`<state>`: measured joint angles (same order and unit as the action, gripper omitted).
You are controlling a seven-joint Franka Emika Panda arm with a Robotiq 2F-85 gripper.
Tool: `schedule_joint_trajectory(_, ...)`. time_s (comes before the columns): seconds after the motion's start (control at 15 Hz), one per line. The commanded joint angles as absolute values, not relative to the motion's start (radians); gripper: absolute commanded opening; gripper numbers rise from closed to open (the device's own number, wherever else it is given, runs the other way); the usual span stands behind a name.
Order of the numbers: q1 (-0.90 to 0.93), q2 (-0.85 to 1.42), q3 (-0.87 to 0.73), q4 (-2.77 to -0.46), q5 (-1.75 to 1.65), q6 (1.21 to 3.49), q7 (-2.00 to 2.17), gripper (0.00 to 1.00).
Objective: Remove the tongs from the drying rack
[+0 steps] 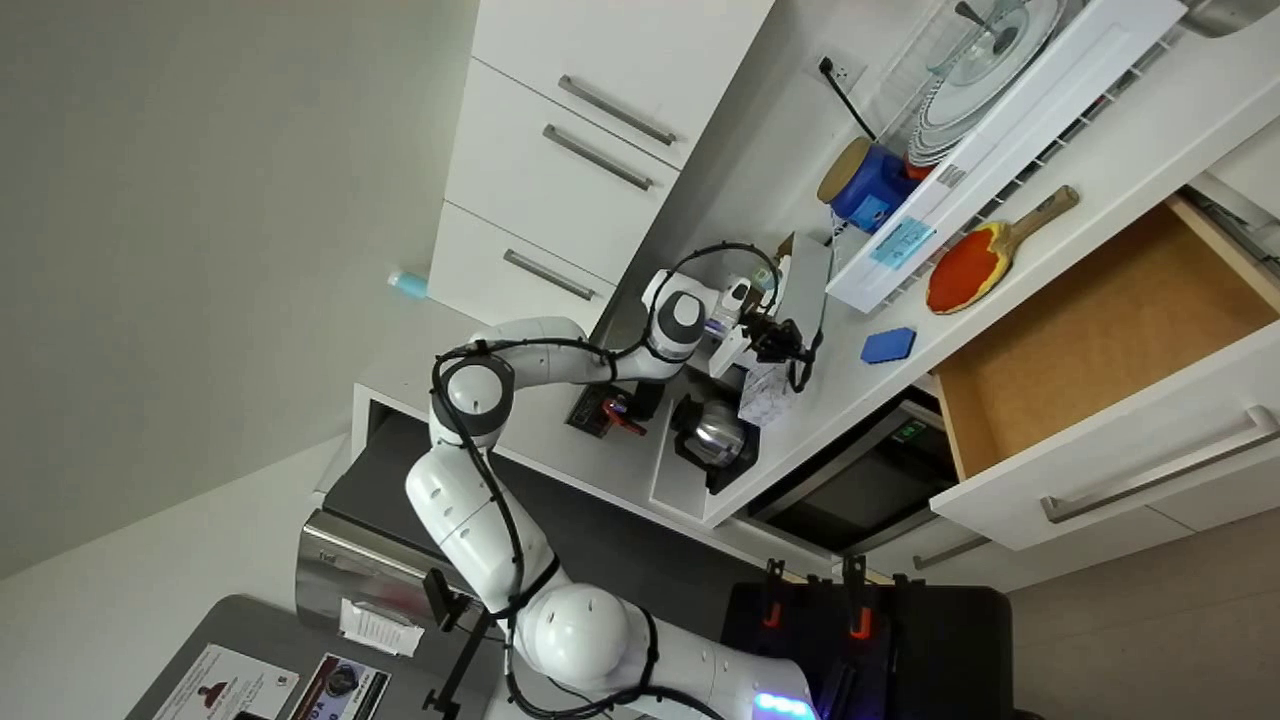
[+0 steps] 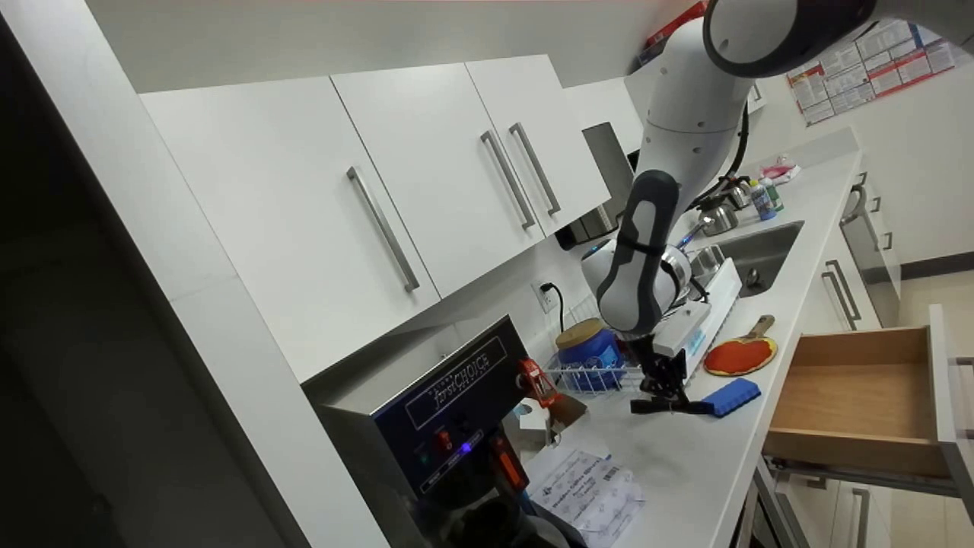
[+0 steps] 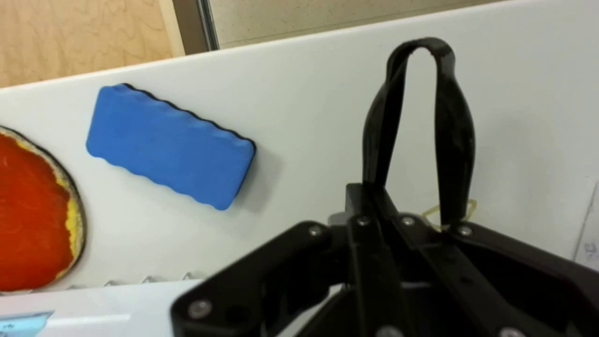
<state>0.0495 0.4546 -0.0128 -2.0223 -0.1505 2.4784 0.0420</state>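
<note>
White flat-fronted wall cabinets (image 1: 560, 175), three grey bar handles (image 1: 548, 275) on them in an exterior view. Long white tabletop (image 3: 309, 117) below. White-fronted brown wooden drawer (image 2: 860, 388), pulled out under the tabletop's edge. Long white wire-and-panel drying rack (image 1: 1005, 150) on the tabletop. Dark-fronted steel machine (image 2: 441, 396) lettered "firstCHOICE", white printed sheet (image 2: 590, 495) near its base. In the rack: tan-lidded blue plastic jar (image 2: 590, 356); farther along, behind the panel, white round plates (image 1: 965, 112). Flat round red-and-yellow brown-handled board (image 2: 742, 355) just beside the rack, near the drawer. Black two-fingered gripper (image 3: 369, 193) over the tabletop: fingers brought together, pinching one arm of slim black U-bent tongs (image 3: 455, 150). The tongs are off the rack; their far ends are hidden behind the gripper in the wrist view. Nearest obstruction there: the rack's panel, just beside the gripper; clearance cannot be told. Black-backed, wavy-edged blue block (image 3: 171, 145) between board and tongs, touching neither. Counts: drying rack 1, pulled-out drawer 1, jar 1, board 1, gripper 1, tongs 1 (two arms), block 1; plates several, edges overlapping, number not readable.
</note>
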Motion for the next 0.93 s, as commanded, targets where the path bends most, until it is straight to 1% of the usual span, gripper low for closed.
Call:
schedule_joint_trajectory(0.0, 0.081, 0.503, -0.052, -1.998, -0.183, 2.554, 0.120, 0.01)
schedule_joint_trajectory(0.4, 0.086, 0.553, -0.054, -1.977, -0.167, 2.593, 0.105, 0.01)
schedule_joint_trajectory(0.47, 0.088, 0.556, -0.053, -1.972, -0.167, 2.578, 0.101, 0.29)
schedule_joint_trajectory(0.53, 0.091, 0.559, -0.052, -1.970, -0.168, 2.576, 0.099, 0.30)
schedule_joint_trajectory(0.67, 0.103, 0.558, -0.056, -1.970, -0.174, 2.579, 0.105, 0.44)
schedule_joint_trajectory(0.87, 0.114, 0.554, -0.056, -1.971, -0.174, 2.586, 0.111, 0.68)
